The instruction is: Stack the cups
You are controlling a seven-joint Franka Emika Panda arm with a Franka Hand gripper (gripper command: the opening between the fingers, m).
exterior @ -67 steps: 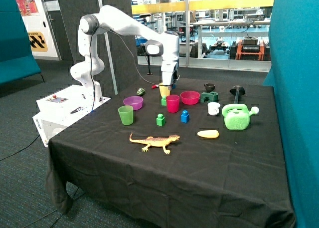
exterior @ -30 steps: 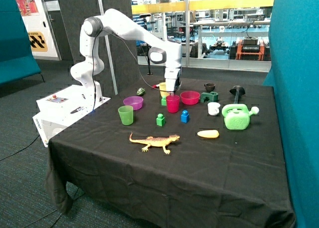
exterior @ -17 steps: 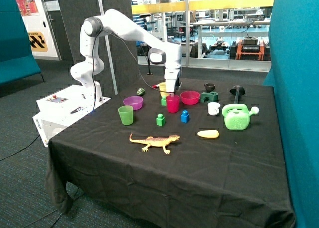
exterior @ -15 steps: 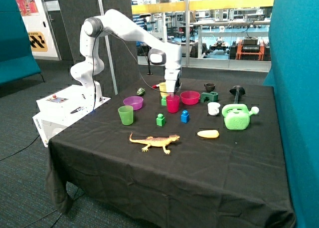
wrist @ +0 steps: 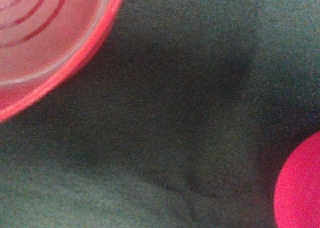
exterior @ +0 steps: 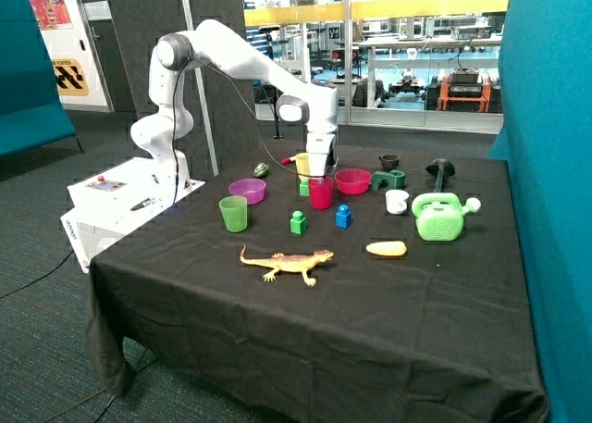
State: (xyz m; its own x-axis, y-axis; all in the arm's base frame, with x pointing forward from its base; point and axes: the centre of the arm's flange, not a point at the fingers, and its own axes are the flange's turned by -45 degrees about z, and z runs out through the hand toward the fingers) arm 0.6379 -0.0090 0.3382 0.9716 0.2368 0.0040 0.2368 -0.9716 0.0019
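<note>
The yellow cup (exterior: 302, 163) sits just above and behind the rim of the magenta cup (exterior: 320, 192), low at the gripper (exterior: 315, 170), which stands right over that rim. The outside view is too coarse here to say whether the yellow cup has entered the magenta one or only hangs beside it, and I cannot tell whether the fingers are parted or closed. The green cup (exterior: 233, 214) stands alone, well apart, nearer the table's front edge on the black cloth (exterior: 370, 321).

In the wrist view, bare cloth fills the middle, with a pink ribbed bowl rim (wrist: 55, 43) at one corner and a magenta curved edge (wrist: 300, 188) at the opposite one.

Around the cups lie a purple bowl (exterior: 247, 190), a pink bowl (exterior: 352, 180), a green block (exterior: 298, 222), a blue block (exterior: 343, 216) and an orange toy lizard (exterior: 287, 262).
</note>
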